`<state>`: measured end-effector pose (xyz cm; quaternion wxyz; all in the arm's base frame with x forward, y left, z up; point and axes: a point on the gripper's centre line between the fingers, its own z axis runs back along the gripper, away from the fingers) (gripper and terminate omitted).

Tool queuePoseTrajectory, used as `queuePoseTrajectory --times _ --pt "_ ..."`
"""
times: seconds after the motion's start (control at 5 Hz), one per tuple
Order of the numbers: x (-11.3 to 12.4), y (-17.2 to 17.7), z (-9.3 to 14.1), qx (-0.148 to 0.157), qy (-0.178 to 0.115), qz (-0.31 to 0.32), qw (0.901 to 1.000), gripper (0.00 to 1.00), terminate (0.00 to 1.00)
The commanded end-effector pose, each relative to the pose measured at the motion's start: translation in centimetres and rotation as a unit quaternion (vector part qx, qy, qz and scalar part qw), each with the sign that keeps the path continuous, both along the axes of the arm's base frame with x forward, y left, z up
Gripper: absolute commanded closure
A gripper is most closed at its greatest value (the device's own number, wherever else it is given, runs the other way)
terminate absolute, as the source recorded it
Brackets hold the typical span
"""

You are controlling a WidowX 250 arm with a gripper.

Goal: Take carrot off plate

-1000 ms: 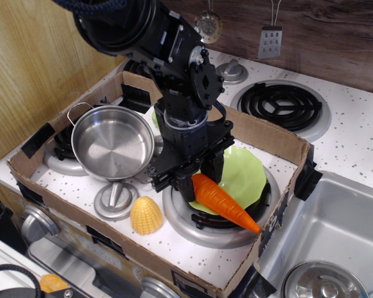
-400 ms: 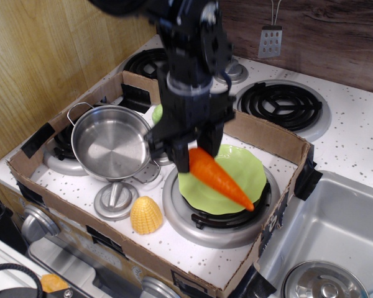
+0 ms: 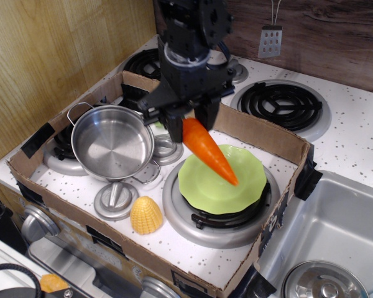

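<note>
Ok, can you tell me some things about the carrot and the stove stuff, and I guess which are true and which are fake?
1. The gripper holds the carrot by its thick end. True.
2. The carrot lies flat on the plate. False: it hangs tilted in the air, its tip pointing down over the plate.
3. The steel pot has food inside. False: it looks empty.
4. The yellow corn sits in front of the plate, off to its left. True.
5. The spatula is in the sink. False: it hangs on the back wall.
</note>
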<state>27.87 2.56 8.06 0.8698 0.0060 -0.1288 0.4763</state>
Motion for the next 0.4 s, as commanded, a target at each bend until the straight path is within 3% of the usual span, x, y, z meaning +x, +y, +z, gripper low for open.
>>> queuePoseTrajectory --times 0.0,0.2 --pt "5.0 5.5 2.0 0.041 -0.088 -0.115 0.9886 1.00 0.00" --pt "6.6 8.2 1.1 0.052 -0.110 -0.144 0.9821 1.00 0.00"
